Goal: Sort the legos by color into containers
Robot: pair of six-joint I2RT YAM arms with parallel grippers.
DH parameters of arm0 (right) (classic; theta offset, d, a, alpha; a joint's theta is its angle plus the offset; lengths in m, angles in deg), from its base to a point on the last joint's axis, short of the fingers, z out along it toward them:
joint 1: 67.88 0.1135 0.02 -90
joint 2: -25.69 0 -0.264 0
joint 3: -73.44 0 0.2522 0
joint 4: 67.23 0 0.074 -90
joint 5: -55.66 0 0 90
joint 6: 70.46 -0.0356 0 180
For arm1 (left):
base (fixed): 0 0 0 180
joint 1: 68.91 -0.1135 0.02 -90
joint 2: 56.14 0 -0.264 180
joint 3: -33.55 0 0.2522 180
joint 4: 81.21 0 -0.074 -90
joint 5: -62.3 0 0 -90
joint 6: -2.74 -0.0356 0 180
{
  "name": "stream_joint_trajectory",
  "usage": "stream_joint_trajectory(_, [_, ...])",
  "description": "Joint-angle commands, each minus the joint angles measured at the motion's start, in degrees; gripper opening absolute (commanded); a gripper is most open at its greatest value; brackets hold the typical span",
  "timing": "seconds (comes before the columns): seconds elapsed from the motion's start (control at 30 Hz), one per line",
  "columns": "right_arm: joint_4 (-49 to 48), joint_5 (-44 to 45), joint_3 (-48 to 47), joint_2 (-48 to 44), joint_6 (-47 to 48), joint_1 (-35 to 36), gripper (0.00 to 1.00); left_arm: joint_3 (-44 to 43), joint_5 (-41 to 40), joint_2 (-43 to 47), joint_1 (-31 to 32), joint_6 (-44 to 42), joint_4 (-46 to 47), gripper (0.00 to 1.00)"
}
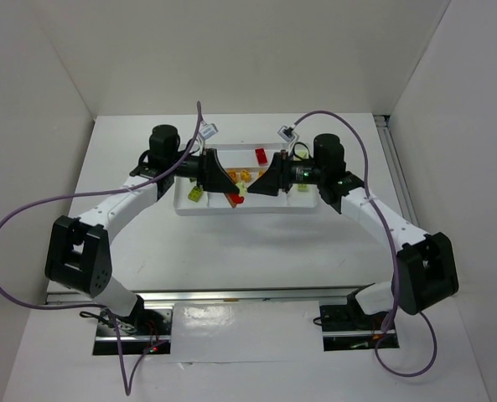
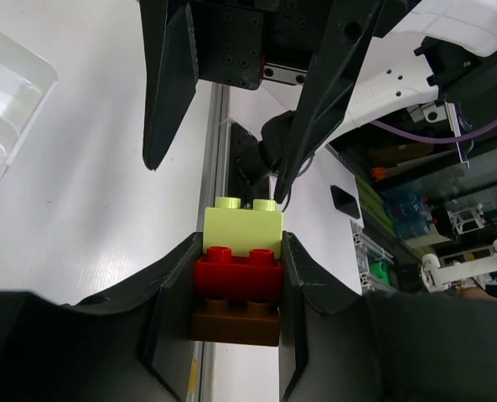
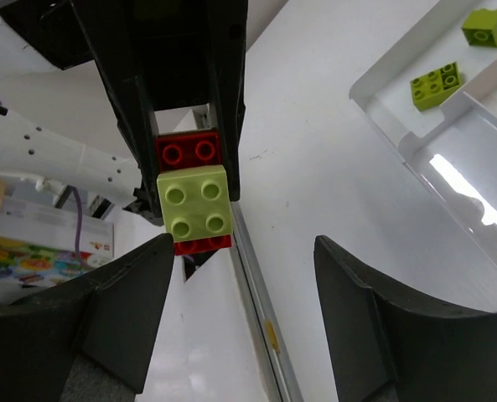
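While it hangs between the two arms by the front edge of the white tray (image 3: 380,60), the stacked block (image 2: 237,280) (lime on red on brown-orange) is clamped in the left pincer (image 2: 240,260). The right pincer (image 3: 248,301) faces it, fingers apart and holding nothing. Lime bricks (image 3: 435,81) lie in the tray on the tabletop (image 1: 231,251).

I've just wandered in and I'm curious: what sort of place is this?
Probably a robotics lab test cell: white walls box in a table, and the left wrist view shows cluttered equipment beyond.
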Motion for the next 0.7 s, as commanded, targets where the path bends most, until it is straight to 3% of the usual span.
stream_joint_trajectory(0.0, [-5.1,-4.5,-2.3,0.8,-0.4,0.9,0.74,-1.8,3.0,0.1,0.4,-1.2,2.3,0.00])
stream_joint_trajectory(0.43, [-7.6,-7.1,-1.7,1.9,-1.2,2.6,0.71,-2.3,2.5,-0.4,0.4,-2.9,0.5,0.00])
stream_joint_trajectory(0.67, [-8.1,-6.6,-2.9,3.6,-1.2,3.8,0.61,-2.8,2.0,-0.4,0.9,-2.9,-0.1,0.00])
